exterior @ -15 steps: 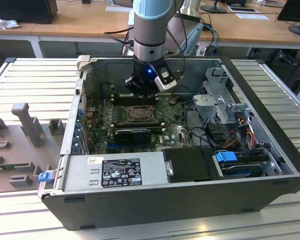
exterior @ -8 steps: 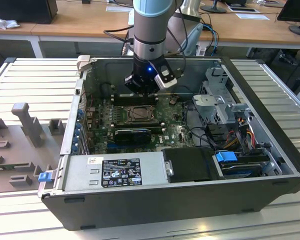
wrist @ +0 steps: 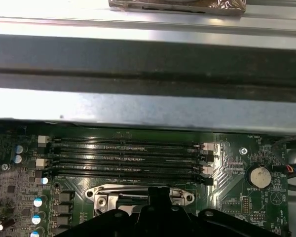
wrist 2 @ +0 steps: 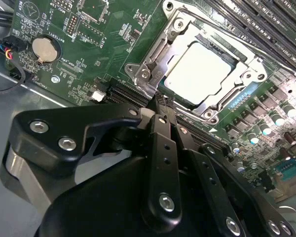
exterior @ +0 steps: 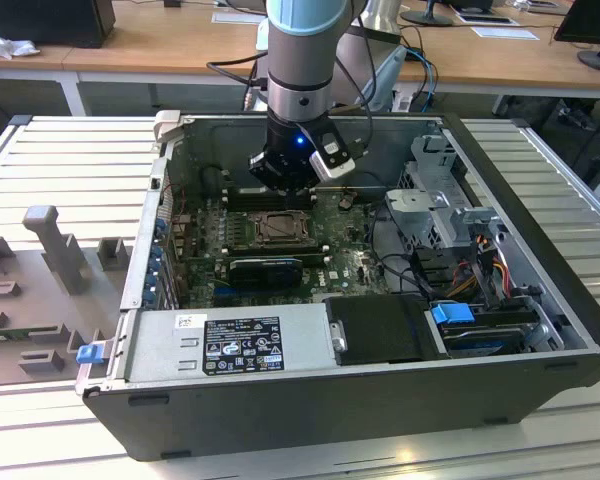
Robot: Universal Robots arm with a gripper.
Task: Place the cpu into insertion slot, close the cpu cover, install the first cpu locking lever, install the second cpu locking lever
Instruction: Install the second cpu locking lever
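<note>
One cpu [wrist 2: 200,74] sits in the insertion slot [wrist 2: 246,98], with the cpu cover [wrist 2: 155,61] closed around it. The gripper [wrist 2: 163,101], jaws pressed together and holding nothing, has its tip at the cover's edge, over the green motherboard [wrist 2: 89,29].

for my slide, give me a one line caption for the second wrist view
Gripper shut, fingertips at the rim of the closed cpu cover, with the cpu seated in the insertion slot.

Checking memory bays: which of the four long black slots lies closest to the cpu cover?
The last memory slot, directly bordering the cpu cover; the other three lie beyond it, toward the case wall.
</note>
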